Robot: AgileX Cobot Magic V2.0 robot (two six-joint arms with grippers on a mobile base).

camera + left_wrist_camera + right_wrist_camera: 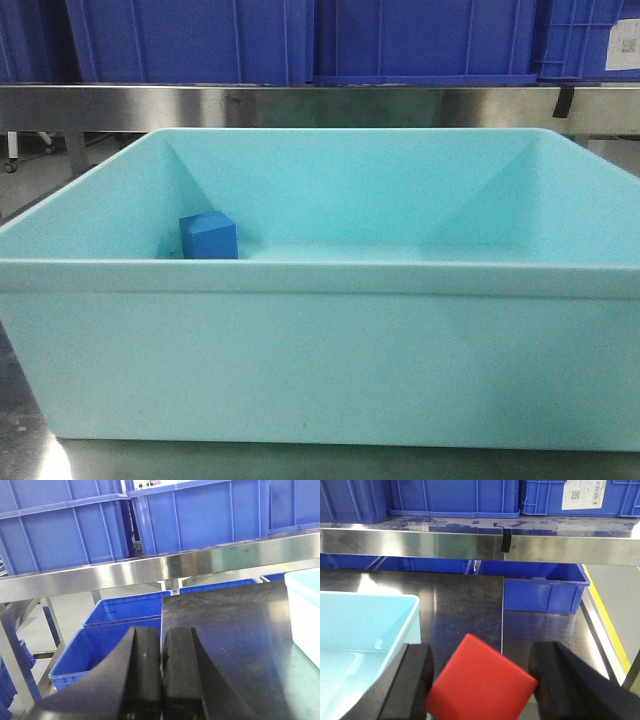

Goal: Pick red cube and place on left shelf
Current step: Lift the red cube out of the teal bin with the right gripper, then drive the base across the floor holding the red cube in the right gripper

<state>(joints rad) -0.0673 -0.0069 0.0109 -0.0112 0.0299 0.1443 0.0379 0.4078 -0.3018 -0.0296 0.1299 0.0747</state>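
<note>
The red cube (480,680) sits tilted between the two black fingers of my right gripper (482,672), its corners touching both pads. It hangs over the dark steel table (465,605), just right of the pale turquoise tub (365,625). The shelf's brushed steel rail (420,544) runs across ahead, with deep-blue crates (450,497) on it. In the left wrist view my left gripper (161,645) is shut and empty, facing the shelf rail (150,570). Neither gripper nor the red cube shows in the front view.
The turquoise tub (320,350) fills the front view, with a blue cube (209,236) in its far left corner. Its rim shows at the right of the left wrist view (305,610). Blue crates stand below the shelf (100,650) (545,592).
</note>
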